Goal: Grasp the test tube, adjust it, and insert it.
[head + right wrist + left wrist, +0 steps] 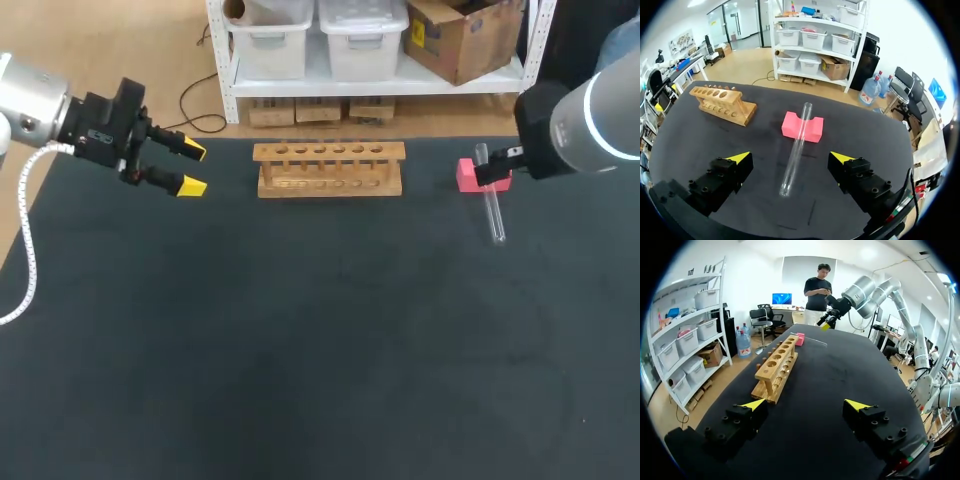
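A clear glass test tube (493, 205) (795, 148) lies on the black table, its upper part resting in the notch of a pink block (471, 174) (802, 126). A wooden rack (330, 168) (775, 369) (722, 103) with a row of holes stands at the back middle. My right gripper (790, 158) hangs open above the tube, one finger on either side and clear of it. In the head view the arm's body partly hides its fingers. My left gripper (190, 168) (804, 404) is open and empty, left of the rack. The tube (816, 341) and block (800, 338) show far ahead in the left wrist view.
The black table (300, 340) spreads wide in front of the rack. A white cable (28, 250) hangs from my left arm over the table's left edge. My right arm (860, 292) shows across the table in the left wrist view.
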### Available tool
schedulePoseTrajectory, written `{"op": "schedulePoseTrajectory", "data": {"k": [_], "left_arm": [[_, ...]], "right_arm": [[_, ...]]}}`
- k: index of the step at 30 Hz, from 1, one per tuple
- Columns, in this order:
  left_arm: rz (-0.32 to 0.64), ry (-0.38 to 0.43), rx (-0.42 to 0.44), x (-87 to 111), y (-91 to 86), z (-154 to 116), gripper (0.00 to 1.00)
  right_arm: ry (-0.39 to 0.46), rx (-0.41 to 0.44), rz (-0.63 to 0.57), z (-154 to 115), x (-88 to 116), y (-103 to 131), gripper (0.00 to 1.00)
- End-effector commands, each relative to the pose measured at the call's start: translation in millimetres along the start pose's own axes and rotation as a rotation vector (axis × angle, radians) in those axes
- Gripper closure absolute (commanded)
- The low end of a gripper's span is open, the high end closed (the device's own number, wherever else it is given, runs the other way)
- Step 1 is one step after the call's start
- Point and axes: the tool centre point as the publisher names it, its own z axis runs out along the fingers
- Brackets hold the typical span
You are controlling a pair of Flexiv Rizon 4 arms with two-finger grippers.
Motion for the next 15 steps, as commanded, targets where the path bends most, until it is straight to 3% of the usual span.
{"op": "schedulePoseTrajectory", "data": {"k": [1,15], "left_arm": [[0.001,-0.001,0.001,0.7,1.0,0,0.0],[0.001,-0.001,0.001,0.7,1.0,0,0.0]], "right_arm": [[-0.449,0.012,0.006,15,5,3,0.0],[-0.537,-0.002,-0.002,36,14,0,0.0]]}}
